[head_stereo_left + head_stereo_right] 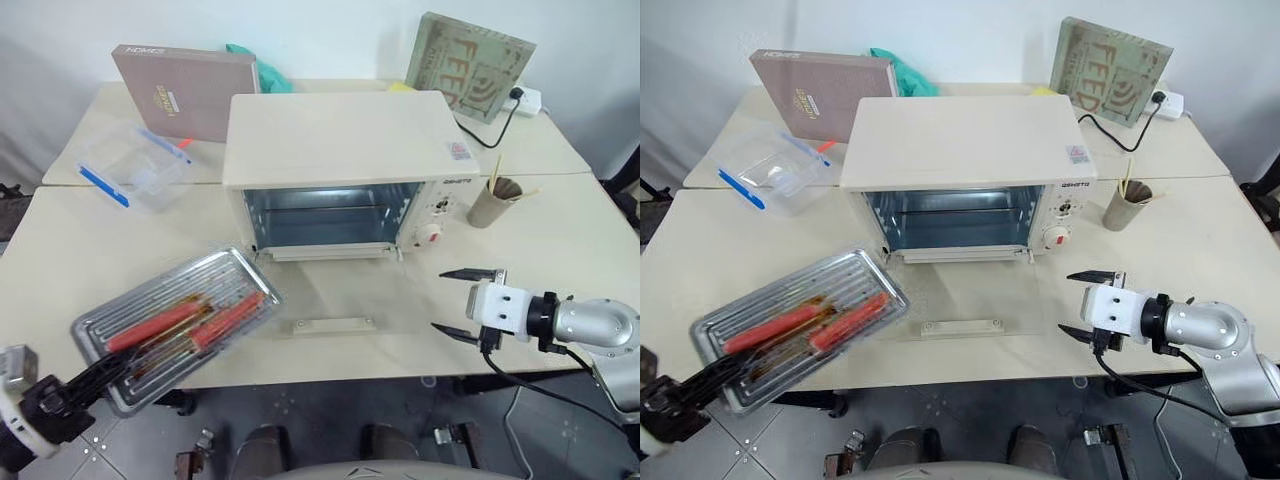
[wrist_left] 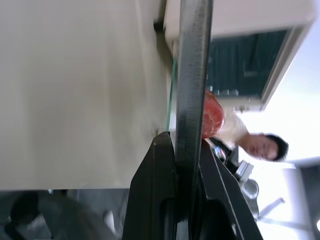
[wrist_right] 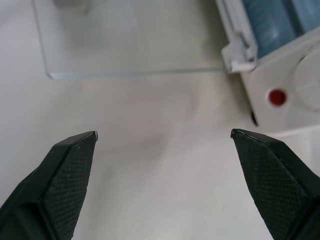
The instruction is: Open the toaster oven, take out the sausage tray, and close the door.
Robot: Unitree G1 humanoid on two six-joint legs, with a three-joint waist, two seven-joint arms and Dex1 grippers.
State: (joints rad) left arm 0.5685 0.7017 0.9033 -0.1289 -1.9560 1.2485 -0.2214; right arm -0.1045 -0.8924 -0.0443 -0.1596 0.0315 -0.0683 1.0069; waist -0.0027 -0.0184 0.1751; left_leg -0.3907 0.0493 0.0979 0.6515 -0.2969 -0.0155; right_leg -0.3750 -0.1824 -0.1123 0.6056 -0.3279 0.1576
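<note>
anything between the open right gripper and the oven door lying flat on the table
Nothing: bare cream tabletop separates right gripper from clear glass door, shown in right wrist view.

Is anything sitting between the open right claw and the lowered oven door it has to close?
Nothing visible does. The right claw hovers open over bare table, beside the door lying flat with its handle toward the robot.

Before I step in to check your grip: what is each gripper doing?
Left gripper: shut on the sausage tray.
Right gripper: open, holding nothing.
</note>
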